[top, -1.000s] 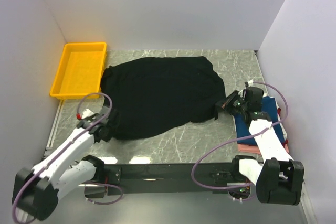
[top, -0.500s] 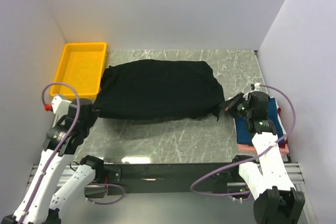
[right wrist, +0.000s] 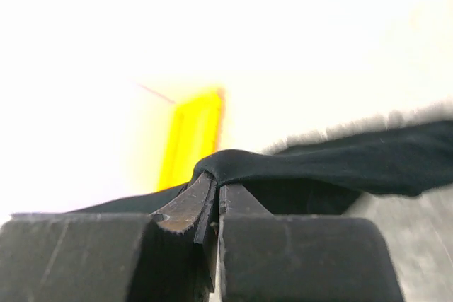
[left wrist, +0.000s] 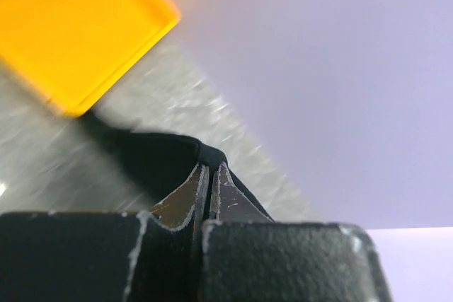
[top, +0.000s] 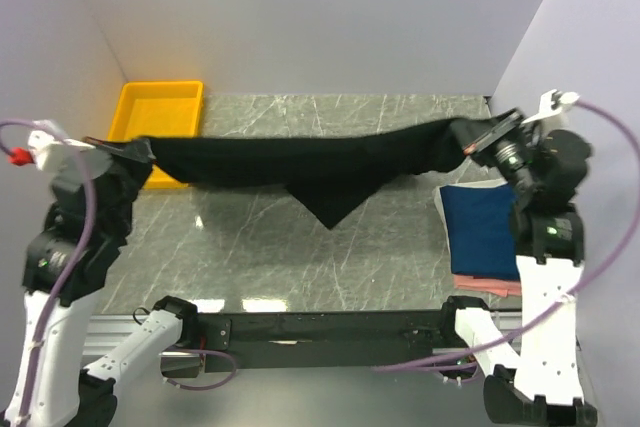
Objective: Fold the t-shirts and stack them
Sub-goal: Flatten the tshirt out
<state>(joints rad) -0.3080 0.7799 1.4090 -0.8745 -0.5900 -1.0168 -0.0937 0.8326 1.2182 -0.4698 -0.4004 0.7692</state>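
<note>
Now lifted above the table [top: 250, 257], the black t-shirt [top: 300, 162] spans left gripper [top: 143, 150] to right gripper [top: 468, 139], both pinching cloth; lower evenly, keeping it taut.

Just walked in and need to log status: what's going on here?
A black t-shirt hangs stretched in the air above the table. The robot's left end effector and right end effector are each shut on one end of it, and a corner of cloth hangs down in the middle. A folded navy t-shirt lies on a pink t-shirt at the right. A yellow tray sits far left.
</note>
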